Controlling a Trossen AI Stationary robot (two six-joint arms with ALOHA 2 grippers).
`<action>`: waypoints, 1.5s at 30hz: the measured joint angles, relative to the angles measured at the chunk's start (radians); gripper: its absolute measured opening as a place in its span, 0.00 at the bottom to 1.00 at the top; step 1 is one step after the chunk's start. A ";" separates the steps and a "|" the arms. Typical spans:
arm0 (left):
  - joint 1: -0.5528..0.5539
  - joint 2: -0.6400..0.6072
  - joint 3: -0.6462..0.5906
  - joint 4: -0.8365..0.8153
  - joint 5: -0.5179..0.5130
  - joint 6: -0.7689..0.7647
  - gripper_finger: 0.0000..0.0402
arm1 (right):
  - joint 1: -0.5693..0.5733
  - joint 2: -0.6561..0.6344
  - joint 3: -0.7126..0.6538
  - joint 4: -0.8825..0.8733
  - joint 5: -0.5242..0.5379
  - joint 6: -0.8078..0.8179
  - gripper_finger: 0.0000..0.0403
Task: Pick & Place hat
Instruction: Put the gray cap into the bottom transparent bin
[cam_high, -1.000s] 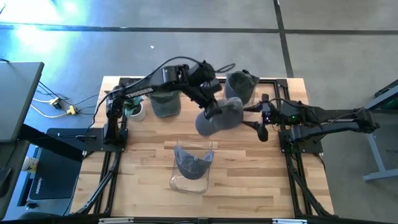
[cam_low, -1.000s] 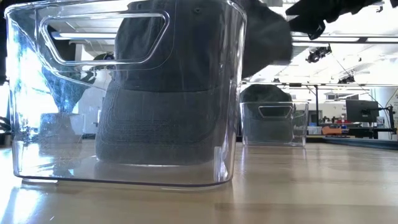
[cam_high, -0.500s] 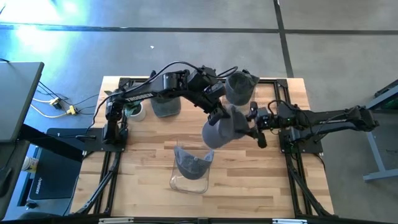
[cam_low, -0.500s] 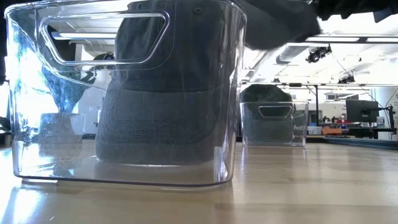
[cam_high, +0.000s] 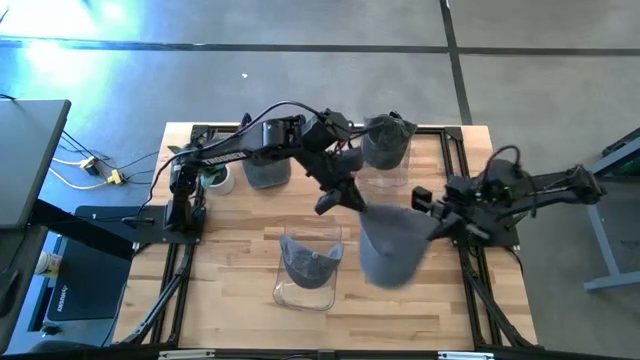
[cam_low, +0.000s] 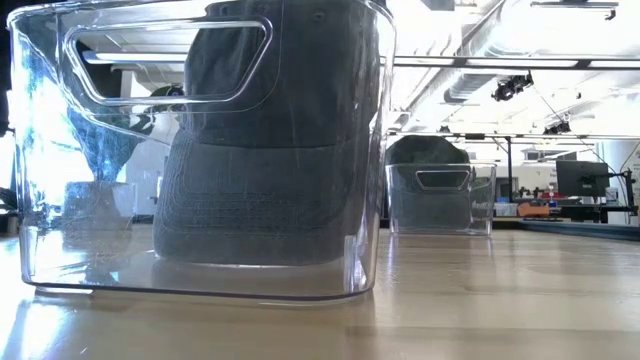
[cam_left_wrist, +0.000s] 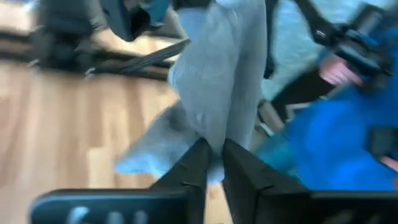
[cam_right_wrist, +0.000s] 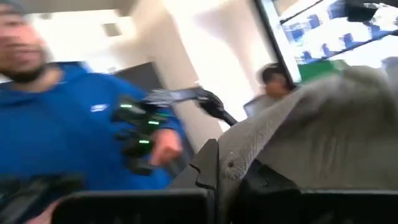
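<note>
Hat (cam_high: 388, 245) = soft grey cloth cap, light, no stiffness in the crown. It sags and swings when carried, so the firmer edge or brim seam looks like the best hold; a pinch on loose crown cloth prob. bunches up and could slip. Now it hangs in the air from the right tool (cam_high: 432, 215), over the desk (cam_high: 240, 300) just right of the front clear bin (cam_high: 285, 295), which already holds another cap. Right tool is clamped on the hat's edge; right wrist view shows cloth (cam_right_wrist: 323, 130) folded over its fingers. Left tool (cam_high: 328, 203) sits at the hat's upper left corner, fingers nearly together w/ a thin gap in the left wrist view, cloth (cam_left_wrist: 217, 74) right at their tips. Can't tell if it grips or has let go. Vs. a sec ago: hat was up at the desk's back-middle, carried by the left tool, w/ the right tool spread wide beside it. Since then the right tool has closed on it and the hat has risen and moved toward the front right, draping longer. Low view no longer shows hat or arm at its top.
</note>
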 joint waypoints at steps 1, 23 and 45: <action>-0.001 0.009 0.001 0.028 0.023 0.012 0.15 | 0.006 0.008 0.033 -0.016 -0.010 0.001 0.02; -0.078 0.200 0.000 0.702 0.297 -0.100 0.89 | 0.015 0.100 0.330 -0.394 -0.081 -0.147 0.02; -0.108 0.136 0.001 0.898 0.363 -0.239 0.66 | 0.015 0.073 0.329 -0.405 -0.146 -0.011 0.01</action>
